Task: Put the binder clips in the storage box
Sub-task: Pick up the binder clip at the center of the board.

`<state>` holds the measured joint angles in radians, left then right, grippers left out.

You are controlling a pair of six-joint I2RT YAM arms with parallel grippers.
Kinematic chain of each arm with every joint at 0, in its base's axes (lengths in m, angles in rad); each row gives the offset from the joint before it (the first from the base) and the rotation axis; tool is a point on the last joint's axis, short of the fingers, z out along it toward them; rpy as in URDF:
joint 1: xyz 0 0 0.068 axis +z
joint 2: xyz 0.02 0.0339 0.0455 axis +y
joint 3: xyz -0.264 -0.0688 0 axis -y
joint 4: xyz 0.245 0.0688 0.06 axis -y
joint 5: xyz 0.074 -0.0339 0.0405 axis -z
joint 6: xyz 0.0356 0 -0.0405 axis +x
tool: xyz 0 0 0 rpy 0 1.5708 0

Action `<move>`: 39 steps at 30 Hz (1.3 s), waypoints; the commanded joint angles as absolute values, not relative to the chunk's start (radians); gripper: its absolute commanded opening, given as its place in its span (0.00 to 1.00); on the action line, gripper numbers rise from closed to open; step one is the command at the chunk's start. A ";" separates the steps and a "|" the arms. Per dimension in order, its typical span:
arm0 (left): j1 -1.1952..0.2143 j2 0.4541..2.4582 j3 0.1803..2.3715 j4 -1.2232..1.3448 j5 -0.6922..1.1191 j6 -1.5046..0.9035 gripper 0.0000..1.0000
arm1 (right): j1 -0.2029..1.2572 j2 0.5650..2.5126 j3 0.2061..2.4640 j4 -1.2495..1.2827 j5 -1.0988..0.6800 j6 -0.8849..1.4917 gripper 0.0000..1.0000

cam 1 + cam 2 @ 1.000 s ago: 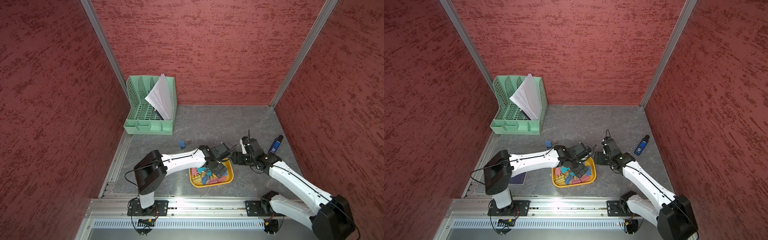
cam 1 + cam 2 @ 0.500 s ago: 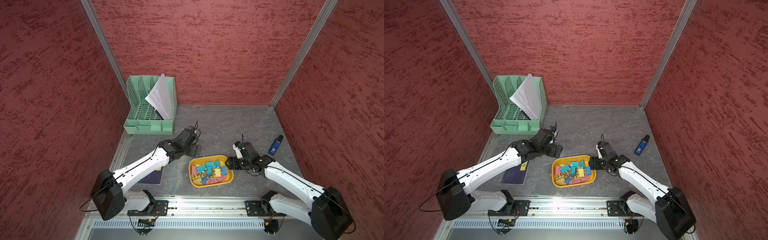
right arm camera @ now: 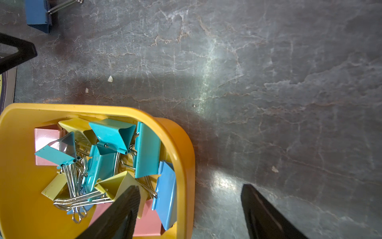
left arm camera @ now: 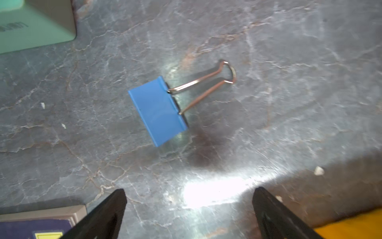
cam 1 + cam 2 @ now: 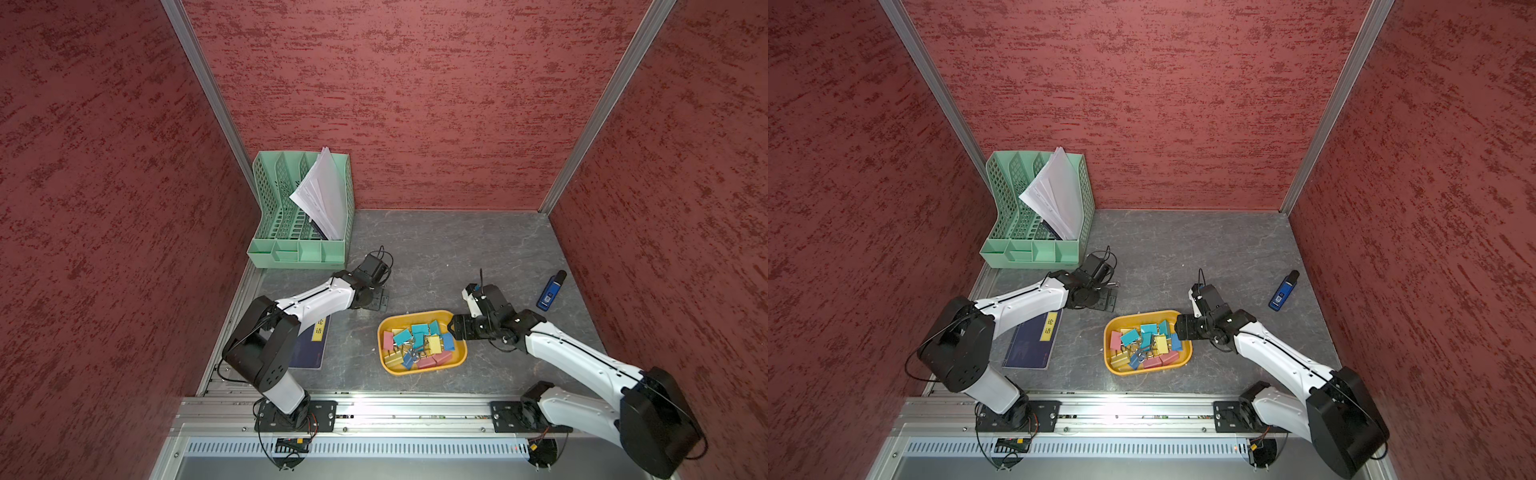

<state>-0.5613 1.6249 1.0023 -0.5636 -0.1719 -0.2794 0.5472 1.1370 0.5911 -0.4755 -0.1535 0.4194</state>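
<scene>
The yellow-orange storage box [image 5: 419, 371] [image 5: 1142, 371] sits near the table's front and holds several binder clips [image 5: 417, 343] [image 5: 1144, 343] in teal, yellow, pink and blue. One blue binder clip [image 4: 158, 111] [image 3: 38, 12] lies loose on the table, left of and behind the box. My left gripper [image 5: 376, 299] [image 5: 1106, 299] [image 4: 190, 191] hangs open over that clip and hides it in both top views. My right gripper [image 5: 455, 328] [image 5: 1181, 328] [image 3: 190, 187] is open and straddles the box's right rim [image 3: 182, 157], one finger above the clips [image 3: 111, 134], the other outside.
A mint-green file organizer [image 5: 299, 216] with white papers stands at the back left. A dark blue notebook [image 5: 309, 349] lies under the left arm. A blue bottle [image 5: 550, 291] lies at the right. Red walls close three sides.
My left gripper has left the box and swung back and left to the loose blue clip. My right gripper has shifted left and forward onto the box's right rim.
</scene>
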 commanded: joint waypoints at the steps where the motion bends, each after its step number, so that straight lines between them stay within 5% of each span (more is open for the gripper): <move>1: -0.580 1.617 1.012 -0.479 -0.135 -0.232 0.93 | 0.556 1.144 0.598 -0.447 -0.148 0.416 0.82; 3: -0.608 1.608 1.007 -0.466 -0.134 -0.239 0.82 | 0.557 1.147 0.600 -0.444 -0.149 0.414 0.82; 7: -0.653 1.654 1.024 -0.453 -0.170 -0.251 0.39 | 0.557 1.156 0.602 -0.431 -0.155 0.407 0.81; 13: -0.614 1.760 1.163 -0.461 -0.228 -0.290 0.06 | 0.557 1.178 0.610 -0.433 -0.156 0.396 0.81; 25: -0.502 2.093 1.527 -0.546 -0.170 -0.265 0.00 | 0.557 1.178 0.620 -0.444 -0.158 0.385 0.81; 39: -0.517 2.032 1.327 -0.486 -0.112 -0.310 0.00 | 0.557 1.166 0.611 -0.435 -0.159 0.387 0.81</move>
